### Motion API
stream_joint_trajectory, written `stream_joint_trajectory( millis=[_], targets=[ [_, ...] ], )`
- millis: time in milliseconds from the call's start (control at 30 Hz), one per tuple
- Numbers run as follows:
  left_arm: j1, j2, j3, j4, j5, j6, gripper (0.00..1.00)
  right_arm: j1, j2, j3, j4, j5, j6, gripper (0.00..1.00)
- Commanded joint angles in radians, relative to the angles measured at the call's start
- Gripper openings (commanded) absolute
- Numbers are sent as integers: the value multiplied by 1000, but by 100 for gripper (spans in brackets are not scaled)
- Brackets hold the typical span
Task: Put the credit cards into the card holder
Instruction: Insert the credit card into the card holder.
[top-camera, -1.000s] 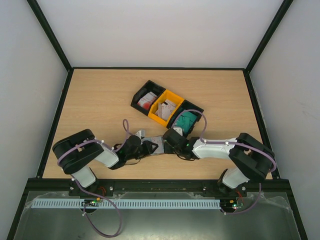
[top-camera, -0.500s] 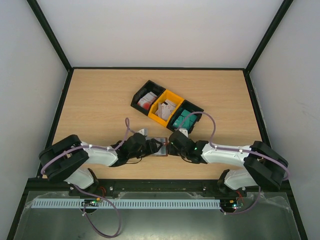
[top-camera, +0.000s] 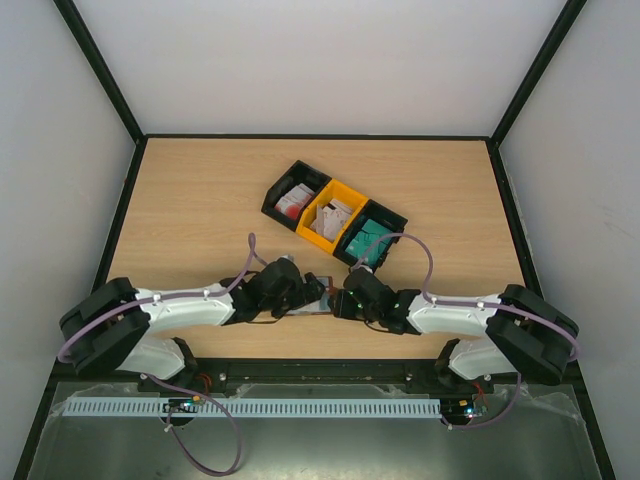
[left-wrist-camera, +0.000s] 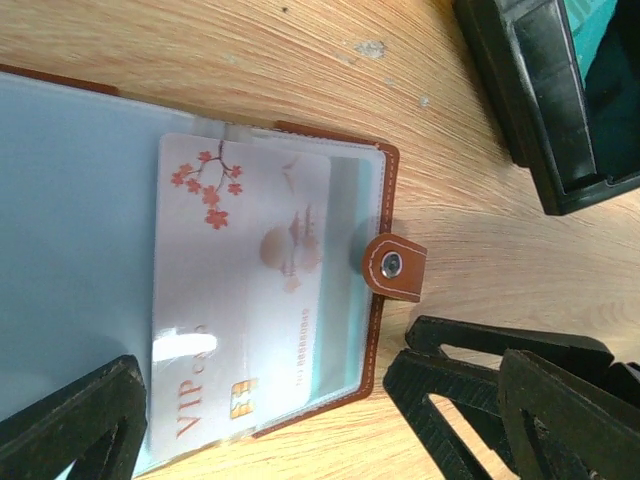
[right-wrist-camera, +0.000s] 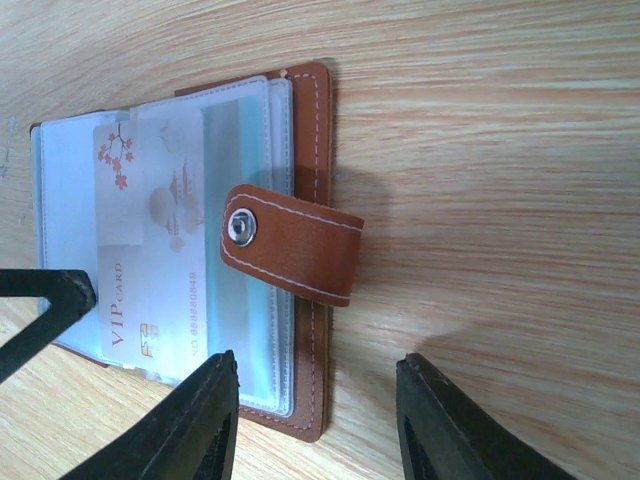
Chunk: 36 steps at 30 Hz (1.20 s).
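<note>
The card holder (top-camera: 321, 293) lies open on the table between my two grippers. It is brown leather with a snap tab (right-wrist-camera: 290, 243) and clear pale pockets. A white credit card (left-wrist-camera: 240, 300) with red blossoms and "VIP" sits in its top pocket (right-wrist-camera: 150, 260). My left gripper (left-wrist-camera: 265, 400) stands open wide, its fingers (left-wrist-camera: 75, 425) on either side of the holder's near end. The right gripper (right-wrist-camera: 318, 375) is open too, one finger over the pocket edge and the other over bare wood. More cards fill the bins, teal ones (top-camera: 368, 240) nearest.
Three joined bins stand behind the holder: a black one (top-camera: 293, 198) with red and white cards, a yellow one (top-camera: 332, 215) with pale cards, and a black one (left-wrist-camera: 540, 110) with teal cards. Black frame rails edge the table.
My left jaws have gone from nearly shut to wide open, and that arm has risen a little at the holder. The right jaws widened a little, and the holder now shows between both grippers.
</note>
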Motion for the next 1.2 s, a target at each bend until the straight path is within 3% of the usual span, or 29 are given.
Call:
stream_joint_trajectory(
  millis=[0, 200, 367, 633, 1000, 1167],
  targets=[
    [-8, -39, 36, -188, -50, -7, 95, 6, -17, -21, 21, -17, 13, 42],
    [-8, -7, 36, -163, -54, 26, 84, 6, 18, -10, 27, -50, -13, 36],
    [-8, 52, 48, -118, -27, 75, 68, 7, 52, 2, 35, -66, -28, 35],
    [-19, 122, 116, -118, -10, 177, 53, 5, 92, 11, 58, -79, -36, 35],
    [-23, 179, 145, -63, -3, 246, 50, 6, 109, 10, 88, -76, -45, 35],
    [-23, 178, 169, -116, -76, 249, 53, 6, 96, 10, 61, -42, -46, 35]
  ],
)
